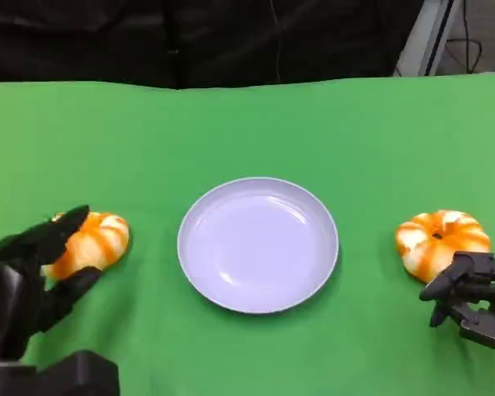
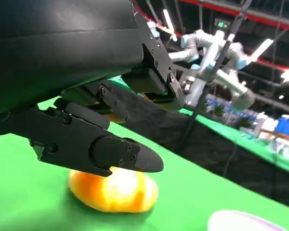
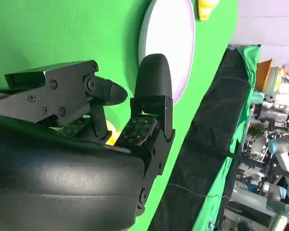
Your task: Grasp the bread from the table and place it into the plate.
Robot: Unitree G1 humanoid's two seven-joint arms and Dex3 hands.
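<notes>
**Both hands beside bread, plate bare in the middle**

The left hand (image 1: 35, 268) sits at the near left of the green table (image 1: 247, 124), its black fingers spread around the near side of the left bread (image 1: 91, 242) — one finger over the top edge, another below it. In the left wrist view the fingers (image 2: 111, 151) hang just above that bread (image 2: 114, 190), apart from each other; whether any of them touches the bread cannot be told, and the bread lies flat on the cloth, not lifted.

The right hand (image 1: 472, 297) is at the near right, its fingers curled and loosely parted, just at the near edge of the right bread (image 1: 442, 242). In the right wrist view the fingers (image 3: 153, 84) stand apart with a sliver of orange showing between them; no grasp is visible, and contact cannot be told.

Both breads are orange-and-white rings resting on the table, one at each side. Between them, well apart from either, lies the round pale plate (image 1: 194, 214) — its rim also shows in the left wrist view (image 2: 241, 219) and the right wrist view (image 3: 183, 53).
</notes>
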